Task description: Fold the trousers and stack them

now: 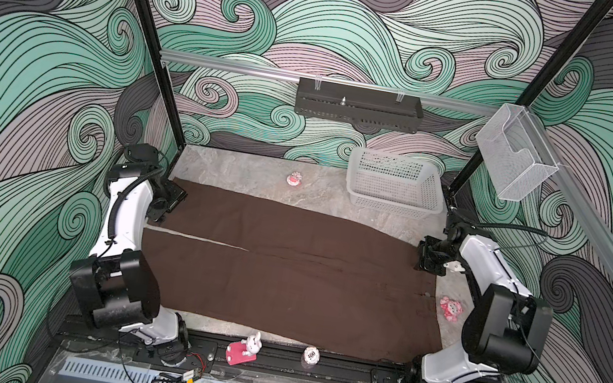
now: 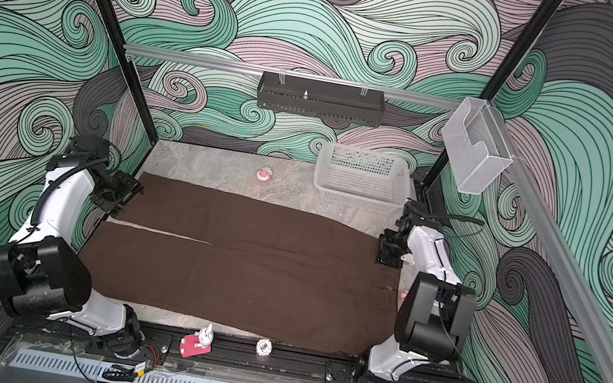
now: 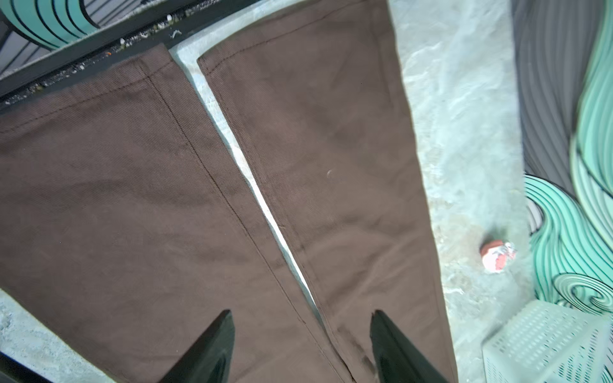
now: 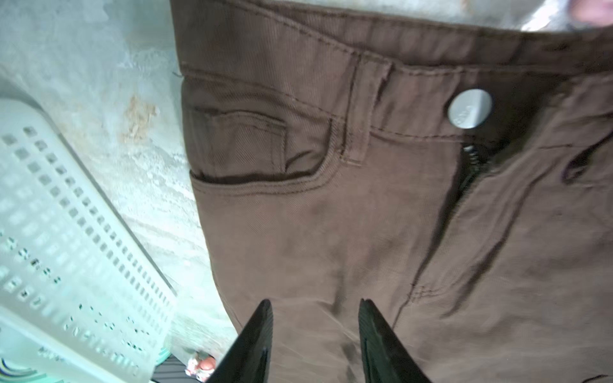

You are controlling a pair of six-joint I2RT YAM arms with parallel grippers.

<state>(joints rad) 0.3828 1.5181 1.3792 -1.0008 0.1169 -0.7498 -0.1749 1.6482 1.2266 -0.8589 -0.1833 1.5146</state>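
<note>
trousers (image 1: pixel 281 281) spread flat, basket (image 1: pixel 392 198) behind

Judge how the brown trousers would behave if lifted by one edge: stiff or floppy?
Probably floppy: the trousers lie flat and follow the table, with soft wrinkles near the zip. The twill weave looks matte, so likely not slippery. The layered waistband with its metal button should hang heavier than the legs.

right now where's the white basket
In both top views the white basket stands at the far right corner of the table, beyond the waist end of the trousers.
</note>
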